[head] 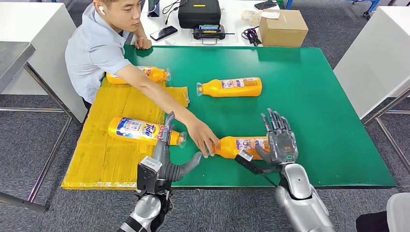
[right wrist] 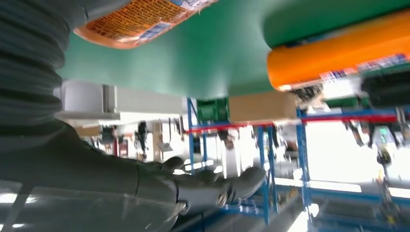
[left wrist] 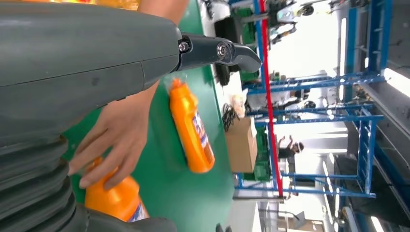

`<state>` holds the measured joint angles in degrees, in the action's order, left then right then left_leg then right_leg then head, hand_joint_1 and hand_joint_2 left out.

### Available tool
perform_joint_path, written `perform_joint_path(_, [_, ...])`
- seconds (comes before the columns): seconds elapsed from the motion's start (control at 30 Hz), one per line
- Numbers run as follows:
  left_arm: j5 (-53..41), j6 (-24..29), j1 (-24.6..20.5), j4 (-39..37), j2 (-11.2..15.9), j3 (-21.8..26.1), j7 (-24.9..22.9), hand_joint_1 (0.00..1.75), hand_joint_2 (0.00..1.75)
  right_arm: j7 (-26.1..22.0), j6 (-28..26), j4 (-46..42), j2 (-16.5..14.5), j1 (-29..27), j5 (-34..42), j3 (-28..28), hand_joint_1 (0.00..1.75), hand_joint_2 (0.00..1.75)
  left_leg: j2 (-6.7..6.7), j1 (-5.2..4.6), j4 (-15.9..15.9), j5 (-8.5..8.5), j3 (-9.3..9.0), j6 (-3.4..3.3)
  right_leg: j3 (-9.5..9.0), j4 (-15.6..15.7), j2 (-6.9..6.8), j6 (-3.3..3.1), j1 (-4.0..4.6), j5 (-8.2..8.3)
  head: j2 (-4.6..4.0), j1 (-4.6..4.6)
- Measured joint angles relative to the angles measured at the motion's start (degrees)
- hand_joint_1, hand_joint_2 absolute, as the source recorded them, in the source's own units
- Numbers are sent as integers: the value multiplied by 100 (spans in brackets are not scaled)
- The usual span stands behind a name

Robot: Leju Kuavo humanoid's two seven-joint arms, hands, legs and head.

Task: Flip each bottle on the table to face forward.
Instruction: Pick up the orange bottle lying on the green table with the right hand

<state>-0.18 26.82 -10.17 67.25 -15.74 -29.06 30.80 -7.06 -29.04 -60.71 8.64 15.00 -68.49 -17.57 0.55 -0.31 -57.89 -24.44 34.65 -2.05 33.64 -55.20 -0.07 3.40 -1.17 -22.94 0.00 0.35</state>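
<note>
Lying between both open-fingered hands, the near bottle [head: 240, 145] (a person's hand [head: 203, 138] grips it).

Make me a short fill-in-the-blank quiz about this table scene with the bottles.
1. The number of orange bottles lying on the table is ____.
2. The table top is covered in ____ material.
3. The person's hand touches the nearest bottle at its ____ end.
4. The brown box is made of ____.

Missing words: four; green; cap; cardboard
</note>
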Motion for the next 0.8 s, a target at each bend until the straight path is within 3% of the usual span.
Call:
perform_joint_path(0.27, [266,-187,71,53,0,-124,-766,0,175,-11,645,675,128,538,654,-15,0,175,-1,0,0,-2,-38,-1,-33,3,0,0,0,-1,0,1])
perform_joint_path(0.53, [281,-386,126,91,0,-222,-1010,0,175,122,1205,710,209,556,860,-42,0,175,2,-1,0,-3,-82,-3,-67,7,-1,0,0,-1,0,1])
perform_joint_path(0.8, [148,-296,160,151,-3,-287,-1028,0,175,111,1215,360,249,375,1012,-162,0,175,1,-1,0,-2,-88,-3,-80,8,0,1,0,0,0,2])
